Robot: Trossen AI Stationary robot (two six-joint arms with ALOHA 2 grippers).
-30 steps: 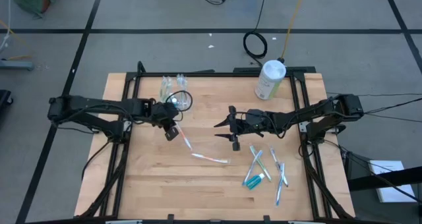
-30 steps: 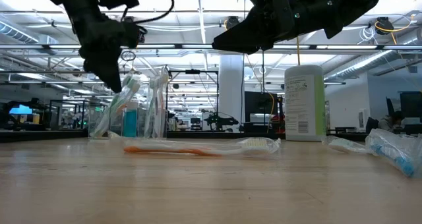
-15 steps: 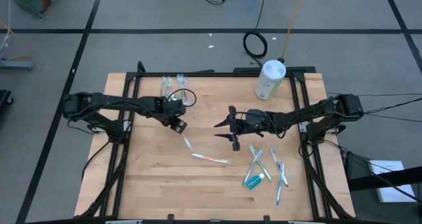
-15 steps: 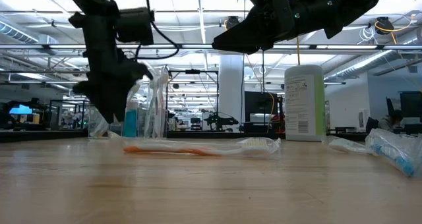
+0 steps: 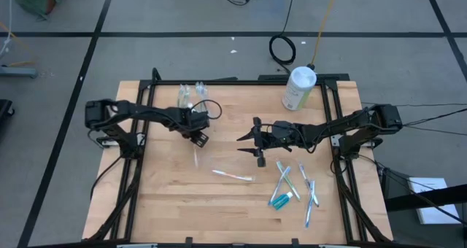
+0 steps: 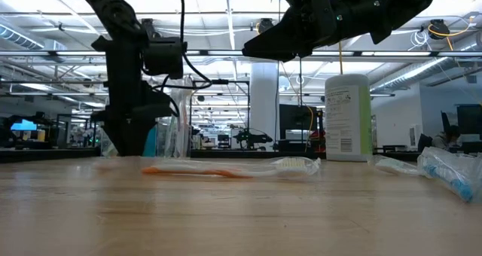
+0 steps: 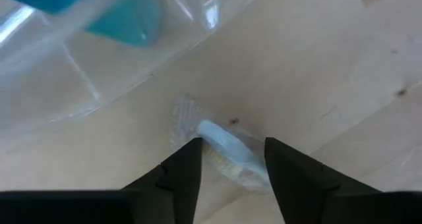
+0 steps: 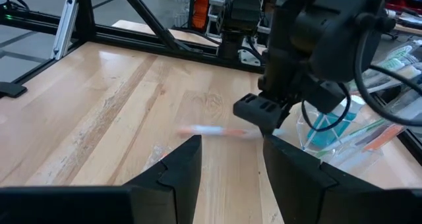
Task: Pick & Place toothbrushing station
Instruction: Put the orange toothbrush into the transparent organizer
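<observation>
The left gripper (image 5: 197, 136) hangs just beside the clear cup (image 5: 191, 96), at about five o'clock from it in the high view. Its fingers (image 7: 184, 178) are spread apart and hold nothing; between them, on the wood, lies a wrapped toothbrush head (image 7: 224, 143). The cup, with toothbrushes and a blue tube (image 7: 125, 16) inside, lies at the far left part of the table (image 5: 160, 204), around eleven o'clock from the centre. One loose toothbrush (image 5: 233, 175) rests near the middle of the table. More toothbrushes and a blue tube lie scattered at about four o'clock. The right gripper (image 5: 255, 142) waits over the table centre, fingers also spread and empty. A white canister (image 5: 299, 87) stands at one o'clock.
</observation>
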